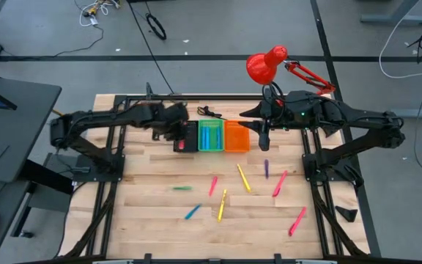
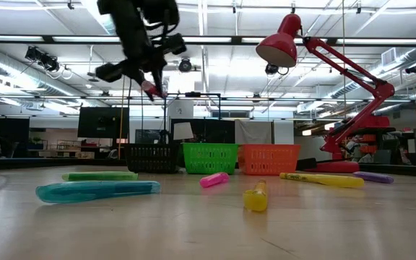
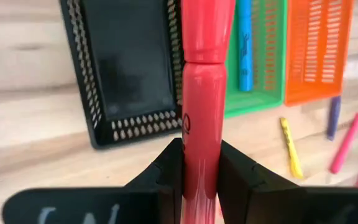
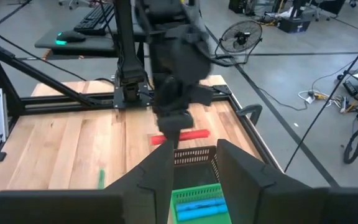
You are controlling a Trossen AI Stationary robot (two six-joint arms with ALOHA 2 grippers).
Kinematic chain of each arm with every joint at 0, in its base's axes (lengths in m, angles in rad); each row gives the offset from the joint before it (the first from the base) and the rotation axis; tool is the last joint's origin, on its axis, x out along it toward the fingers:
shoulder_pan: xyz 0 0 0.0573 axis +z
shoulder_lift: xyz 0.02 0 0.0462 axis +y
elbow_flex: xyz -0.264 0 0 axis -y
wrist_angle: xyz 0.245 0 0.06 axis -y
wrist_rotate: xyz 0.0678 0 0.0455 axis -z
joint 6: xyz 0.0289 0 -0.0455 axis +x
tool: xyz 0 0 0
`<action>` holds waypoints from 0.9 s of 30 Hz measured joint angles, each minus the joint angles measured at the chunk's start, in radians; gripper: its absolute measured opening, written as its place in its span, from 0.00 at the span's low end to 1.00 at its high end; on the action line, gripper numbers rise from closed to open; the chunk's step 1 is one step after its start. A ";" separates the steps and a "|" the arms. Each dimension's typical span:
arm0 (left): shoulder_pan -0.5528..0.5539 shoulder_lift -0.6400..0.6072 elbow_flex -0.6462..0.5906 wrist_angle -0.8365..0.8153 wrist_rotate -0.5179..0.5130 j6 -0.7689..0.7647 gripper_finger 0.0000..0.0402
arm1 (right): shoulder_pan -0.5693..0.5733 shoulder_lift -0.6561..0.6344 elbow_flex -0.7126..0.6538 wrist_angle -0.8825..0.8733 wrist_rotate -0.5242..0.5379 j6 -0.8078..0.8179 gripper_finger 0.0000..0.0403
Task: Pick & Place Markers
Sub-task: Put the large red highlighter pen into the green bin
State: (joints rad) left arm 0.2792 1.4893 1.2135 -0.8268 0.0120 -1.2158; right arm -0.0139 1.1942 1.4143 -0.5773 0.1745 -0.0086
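Observation:
My left gripper [image 1: 176, 132] hovers over the black bin [image 1: 186, 138] and is shut on a pink-red marker [image 3: 201, 93]. My right gripper [image 1: 264, 139] hangs open beside the orange bin [image 1: 236, 136], and its fingers frame the green bin [image 4: 197, 202] in the right wrist view. The green bin [image 1: 211, 136] holds blue markers [image 3: 245, 46]. Loose markers lie flat on the wood: green [image 1: 182, 188], pink [image 1: 212, 185], two yellow [image 1: 244, 177] [image 1: 222, 205], blue [image 1: 192, 212], purple [image 1: 266, 169], and two more pink [image 1: 279, 183] [image 1: 297, 221]. My left gripper pinches the pink-red marker by its barrel [image 3: 201, 163] between the two fingers, which come from above and lie across it. The marker is lifted clear above the black bin and lies about level, with both ends [image 4: 180, 135] sticking out past the fingers.
The three bins stand side by side at the table's far edge. A red desk lamp [image 1: 266, 64] leans over the far right corner above my right arm. The dark arm frames [image 1: 108, 183] run along both table sides. Bare wood lies between the bins and the scattered markers.

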 joint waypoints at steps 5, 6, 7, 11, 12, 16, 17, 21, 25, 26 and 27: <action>0.034 0.152 0.177 -0.099 0.035 0.030 0.17 | 0.001 0.000 0.000 0.000 -0.002 0.000 0.31; 0.039 0.177 0.207 -0.102 0.045 0.031 0.17 | 0.001 0.000 0.000 0.000 -0.002 0.000 0.31; 0.044 0.203 0.237 -0.112 0.051 0.029 0.17 | 0.001 0.000 0.000 0.000 -0.002 0.000 0.31; 0.056 0.297 0.337 -0.147 0.088 0.021 0.17 | 0.001 0.000 0.000 0.000 -0.002 -0.008 0.31; 0.059 0.318 0.362 -0.164 0.096 0.017 0.17 | 0.001 0.000 0.000 0.001 -0.002 -0.016 0.31; 0.062 0.405 0.456 -0.195 0.096 0.001 0.17 | 0.001 0.000 0.000 0.000 -0.002 -0.057 0.31; 0.062 0.427 0.480 -0.195 0.097 0.001 0.17 | 0.001 0.000 0.000 0.001 -0.002 -0.061 0.31; 0.067 0.513 0.564 -0.193 0.102 0.002 0.17 | 0.001 0.000 0.000 0.006 -0.002 -0.061 0.31; 0.072 0.579 0.601 -0.188 0.131 -0.005 0.17 | 0.001 0.000 0.000 0.007 -0.002 -0.061 0.31; 0.073 0.587 0.601 -0.184 0.140 -0.005 0.17 | 0.001 0.000 0.000 0.007 -0.002 -0.061 0.31; 0.074 0.597 0.601 -0.189 0.142 -0.005 0.17 | 0.001 0.000 0.000 0.007 -0.002 -0.061 0.31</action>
State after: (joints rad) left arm 0.3531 2.0868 1.8149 -1.0159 0.1543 -1.2208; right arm -0.0132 1.1942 1.4143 -0.5701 0.1722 -0.0699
